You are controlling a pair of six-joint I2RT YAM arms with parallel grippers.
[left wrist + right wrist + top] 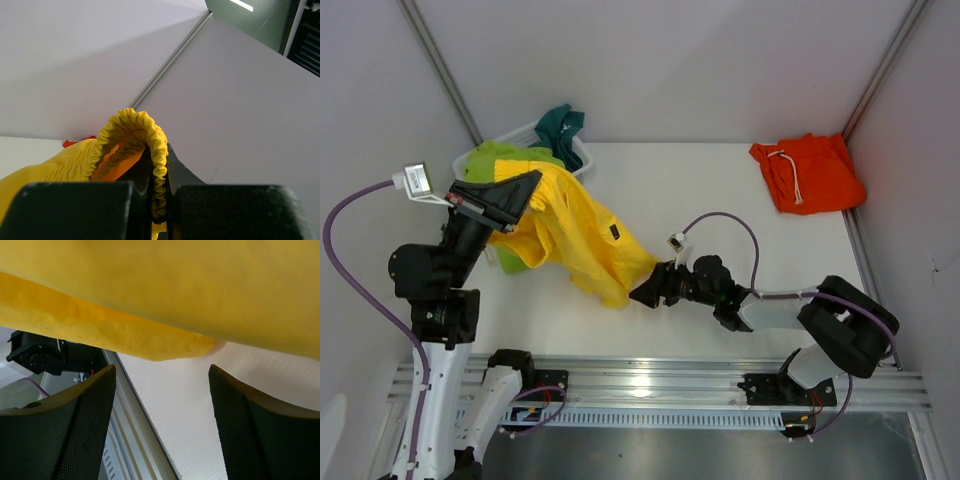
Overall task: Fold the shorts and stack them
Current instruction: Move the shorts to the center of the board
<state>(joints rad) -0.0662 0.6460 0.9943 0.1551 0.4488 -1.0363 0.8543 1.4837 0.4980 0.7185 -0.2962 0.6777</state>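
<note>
I can read no text anywhere from here. The yellow shorts (570, 225) carry a small dark label (614, 231), but it is too small to read.

Left half: yellow shorts (575, 235) hang from the left claw (525, 190) and slope down across the worktop (710, 175), so no way through there. Far left corner is taken by the basket (582, 155), far right corner by the orange shorts (810, 172). Between them is a bare, open lane. Right claw (645, 292) gapes at the yellow hem. Its cable loop (730, 222) arches over the near middle. Walls (380, 100) hem in both sides.
</note>
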